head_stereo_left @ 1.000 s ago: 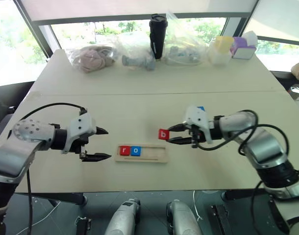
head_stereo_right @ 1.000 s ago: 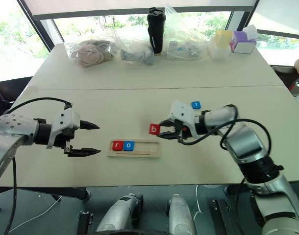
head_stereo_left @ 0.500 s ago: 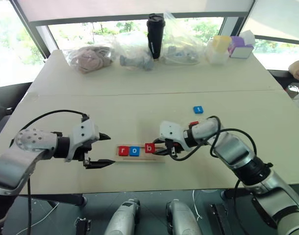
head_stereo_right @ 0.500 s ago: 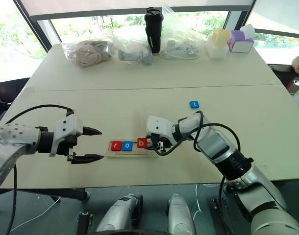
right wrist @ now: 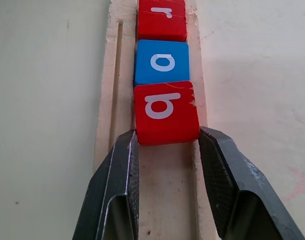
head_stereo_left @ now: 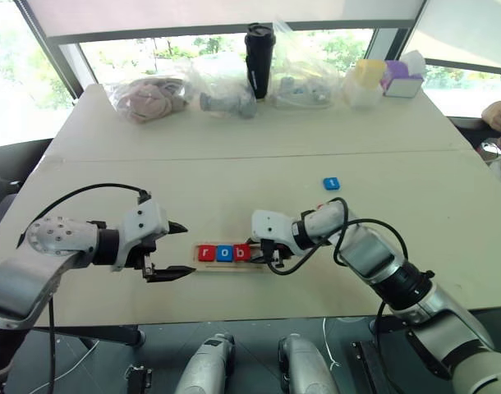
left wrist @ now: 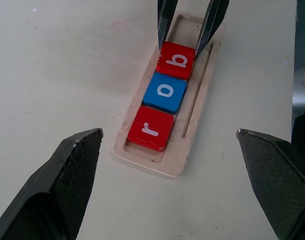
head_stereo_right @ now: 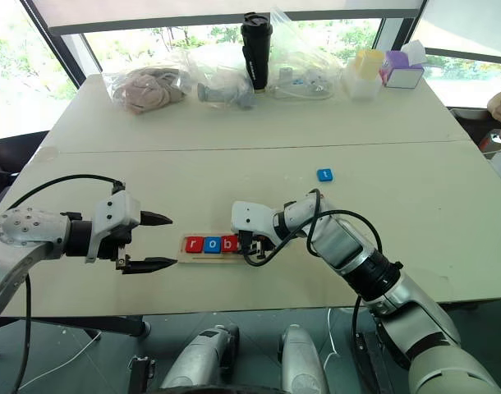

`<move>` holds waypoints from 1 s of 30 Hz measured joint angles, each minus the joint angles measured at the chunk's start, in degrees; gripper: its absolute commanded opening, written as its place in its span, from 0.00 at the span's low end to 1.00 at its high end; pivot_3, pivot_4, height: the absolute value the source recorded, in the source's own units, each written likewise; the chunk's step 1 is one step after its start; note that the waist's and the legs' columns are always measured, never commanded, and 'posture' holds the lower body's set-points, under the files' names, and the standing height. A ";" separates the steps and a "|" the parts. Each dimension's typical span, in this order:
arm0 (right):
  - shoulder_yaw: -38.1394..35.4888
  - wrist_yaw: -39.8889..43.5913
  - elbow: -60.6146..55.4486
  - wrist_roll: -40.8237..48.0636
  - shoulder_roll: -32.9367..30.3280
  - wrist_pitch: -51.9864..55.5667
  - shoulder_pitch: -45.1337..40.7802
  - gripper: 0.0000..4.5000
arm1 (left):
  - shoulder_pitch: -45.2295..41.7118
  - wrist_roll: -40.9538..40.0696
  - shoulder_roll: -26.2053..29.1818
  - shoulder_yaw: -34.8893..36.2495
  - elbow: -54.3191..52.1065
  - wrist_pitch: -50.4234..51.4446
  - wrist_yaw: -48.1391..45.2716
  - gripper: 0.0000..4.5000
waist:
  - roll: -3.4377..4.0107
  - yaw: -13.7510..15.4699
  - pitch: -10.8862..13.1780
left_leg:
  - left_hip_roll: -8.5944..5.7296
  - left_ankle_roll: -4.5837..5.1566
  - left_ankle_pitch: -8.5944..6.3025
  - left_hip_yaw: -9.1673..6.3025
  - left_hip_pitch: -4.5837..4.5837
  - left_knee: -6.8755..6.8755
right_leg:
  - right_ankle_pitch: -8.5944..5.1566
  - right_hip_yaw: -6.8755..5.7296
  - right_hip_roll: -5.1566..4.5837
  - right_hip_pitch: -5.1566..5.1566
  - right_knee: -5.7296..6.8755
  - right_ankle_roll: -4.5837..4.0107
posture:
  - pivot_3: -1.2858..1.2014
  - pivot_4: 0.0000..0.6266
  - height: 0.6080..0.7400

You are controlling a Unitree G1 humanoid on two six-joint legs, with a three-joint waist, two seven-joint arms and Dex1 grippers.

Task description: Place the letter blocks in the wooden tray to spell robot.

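Room: windows (head_stereo_left: 152, 53) along far side, greenery outside; dark frames.
Desk (head_stereo_left: 259, 148): pale, long, seam across middle; far edge lined with clear bags (head_stereo_left: 226, 82), pinkish bundle (head_stereo_left: 152, 98), black tumbler (head_stereo_left: 259, 49), yellow and purple boxes (head_stereo_left: 386, 78).
Left end effector (head_stereo_left: 170, 248): released, fingers wide apart, hovering just short of the tray's near end, touching nothing.
Right end effector (head_stereo_left: 263, 250): clenched on red b block (right wrist: 166, 112), fingertips either side of it, down in the slot.
Wooden tray (left wrist: 190, 135): flat on desk, between the two end effectors.
Letter blocks: red r (left wrist: 151, 129), blue o (left wrist: 165, 93), then b, edge to edge in slot.
Blue t block (head_stereo_left: 331, 183): loose on desk, well beyond right end effector.
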 measured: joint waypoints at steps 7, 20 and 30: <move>0.77 -0.76 0.00 -0.71 2.58 1.58 -0.58 0.25 | -0.12 0.10 -1.51 -0.44 0.01 -0.02 0.66 1.00 | 0.00 -0.03 0.00 | 0.00 -0.02 0.01 0.00 0.01 0.00 | 0.01 0.01 0.01 -0.02 0.04 0.00 | 0.52 0.24 1.00; 0.78 -1.49 0.05 -2.27 3.11 4.04 -1.00 0.25 | -0.48 1.46 -2.23 -1.33 0.67 -0.47 1.22 1.00 | 0.00 -0.02 -0.01 | 0.00 -0.05 0.03 0.00 0.03 0.00 | 0.02 0.01 0.02 -0.02 0.07 -0.01 | 0.52 0.24 1.00; 0.78 -1.31 -1.41 -1.84 3.24 5.97 -0.99 0.99 | -1.34 2.43 -2.75 -2.41 2.46 -1.77 1.16 1.00 | 0.00 -0.02 -0.01 | 0.01 -0.05 0.04 -0.01 0.03 0.00 | 0.03 0.01 0.02 -0.02 0.08 -0.01 | 0.52 0.24 1.00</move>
